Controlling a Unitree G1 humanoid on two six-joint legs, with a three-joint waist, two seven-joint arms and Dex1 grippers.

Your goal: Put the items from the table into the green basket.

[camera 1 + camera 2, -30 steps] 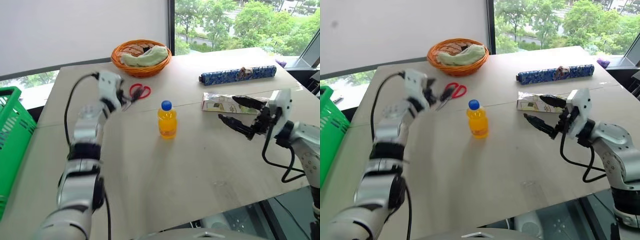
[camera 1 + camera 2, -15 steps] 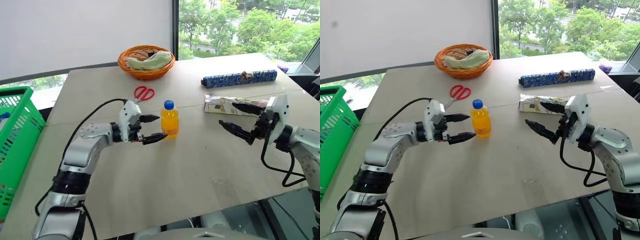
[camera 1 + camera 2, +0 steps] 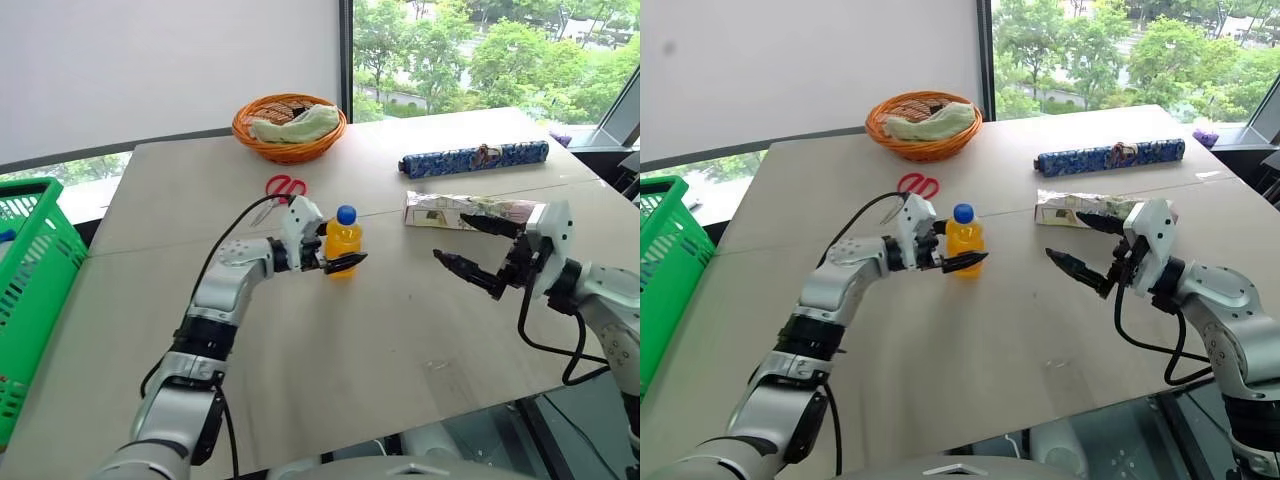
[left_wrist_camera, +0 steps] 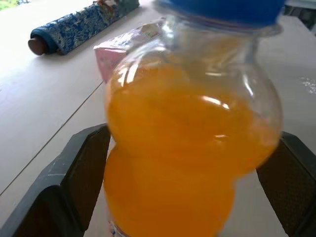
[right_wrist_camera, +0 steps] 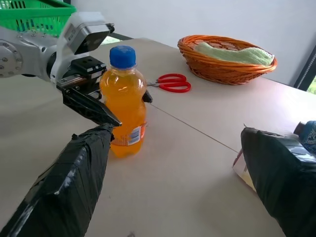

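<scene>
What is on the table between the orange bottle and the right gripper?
Nothing: bare tabletop separates the orange bottle from the right gripper, as both eye views show. The floral packet lies just beyond that stretch, farther back.

The left arm reached forward and inward, its left gripper [image 3: 334, 252] level, fingers spread wide apart. The right arm was bent, its right gripper [image 3: 480, 251] pointing inward, fingers likewise spread wide.
</scene>
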